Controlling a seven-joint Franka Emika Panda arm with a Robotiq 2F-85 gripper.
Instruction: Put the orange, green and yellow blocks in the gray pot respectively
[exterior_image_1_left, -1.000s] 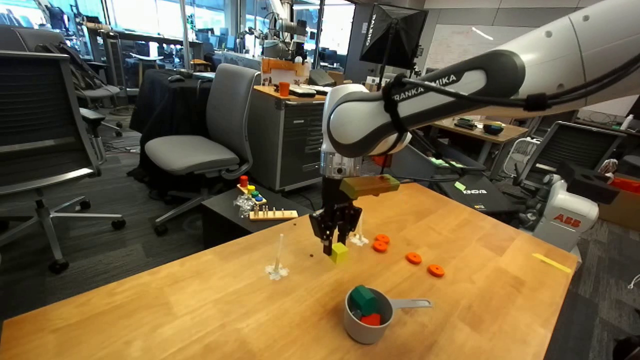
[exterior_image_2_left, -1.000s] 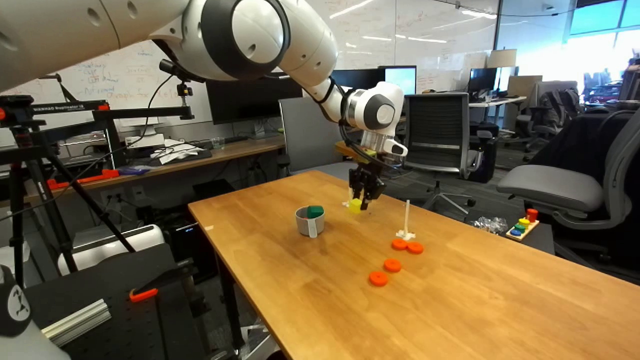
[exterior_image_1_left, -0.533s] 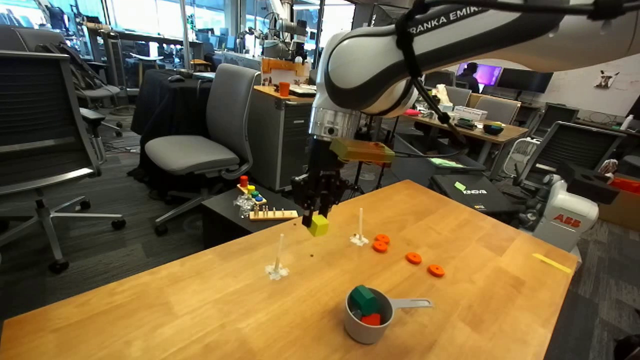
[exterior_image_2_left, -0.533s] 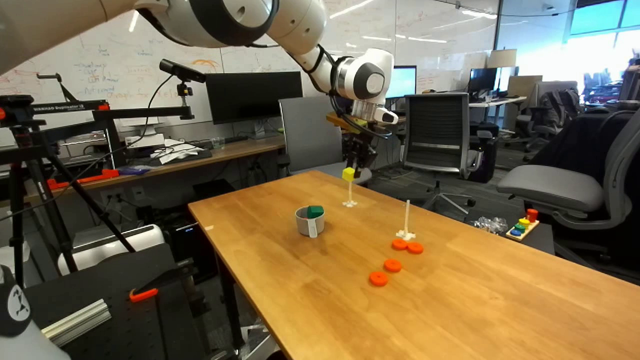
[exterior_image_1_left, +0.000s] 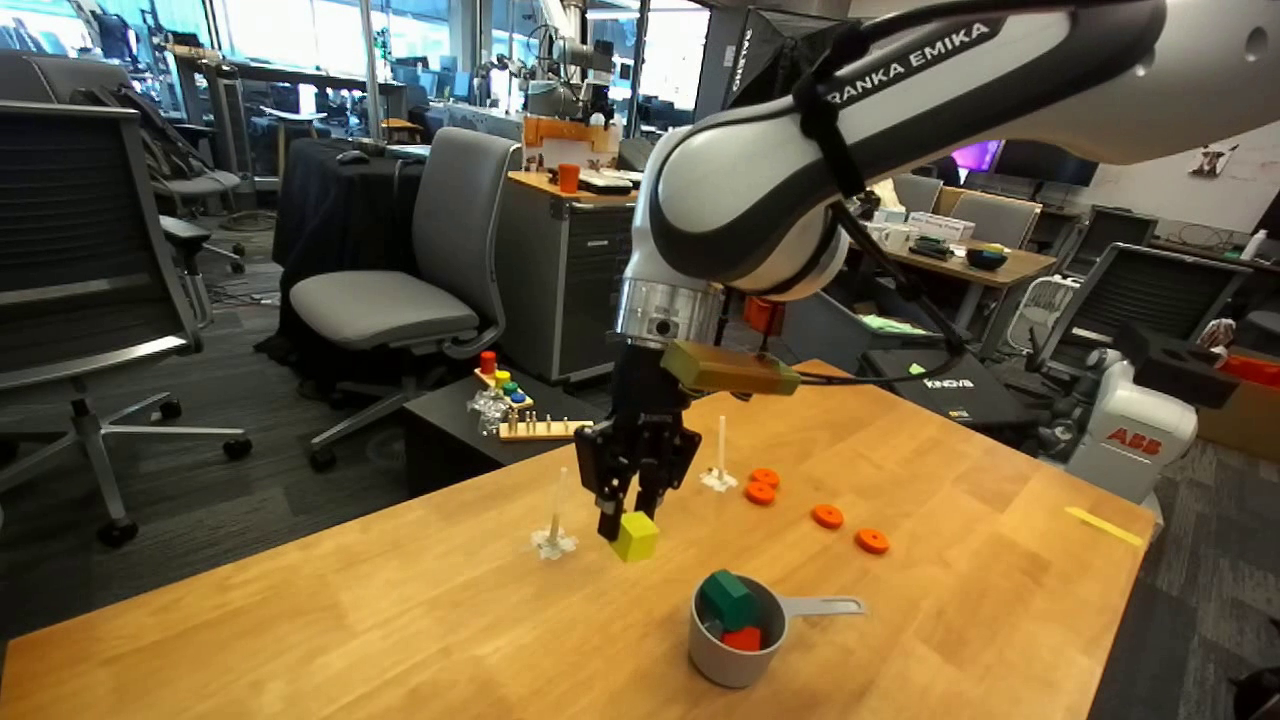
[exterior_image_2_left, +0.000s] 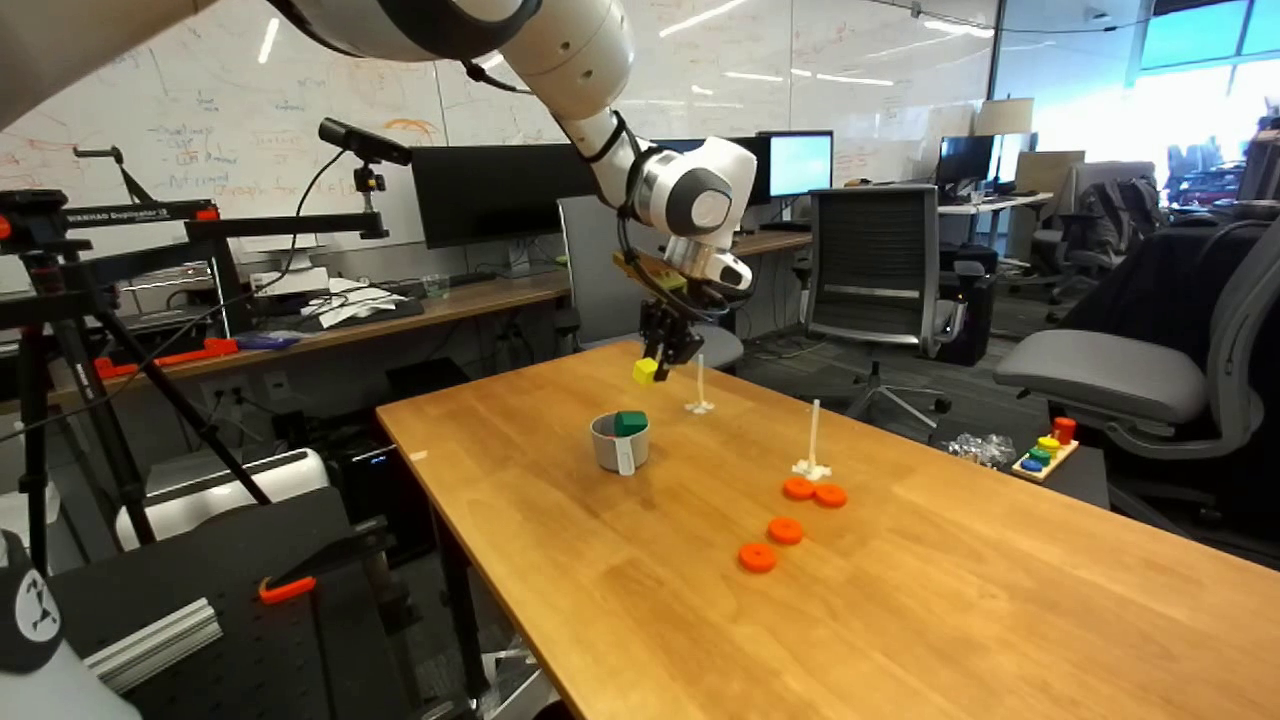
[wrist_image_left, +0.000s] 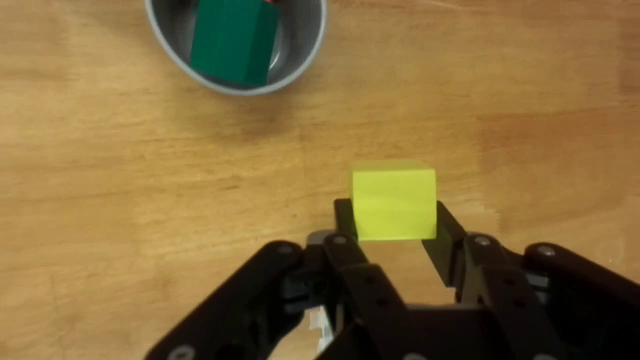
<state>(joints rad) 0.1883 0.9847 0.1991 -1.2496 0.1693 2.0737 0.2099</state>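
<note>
The yellow block (exterior_image_1_left: 636, 538) is held between the fingertips of my gripper (exterior_image_1_left: 626, 518), above the table. It also shows in an exterior view (exterior_image_2_left: 645, 372) and in the wrist view (wrist_image_left: 395, 205), with a finger against each side. The gray pot (exterior_image_1_left: 730, 667) stands upright on the table, apart from the held block; in the wrist view its rim (wrist_image_left: 240, 93) is up and to the left of the block. Inside the pot are the green block (exterior_image_1_left: 728, 600) and an orange-red block (exterior_image_1_left: 742, 639). The green block also shows in the wrist view (wrist_image_left: 235, 42); the orange-red one is mostly hidden there.
A thin upright peg (exterior_image_1_left: 556, 515) and another peg (exterior_image_1_left: 721, 455) stand on the table near the gripper. Several orange rings (exterior_image_1_left: 827, 516) lie on the table. The pot's handle (exterior_image_1_left: 825, 607) sticks out sideways. A black side table (exterior_image_1_left: 450, 440) with toys stands beyond the edge.
The gripper lifted the yellow block from the table level, then carried it closer to the gray pot. The pot and the blocks in it have not moved.
</note>
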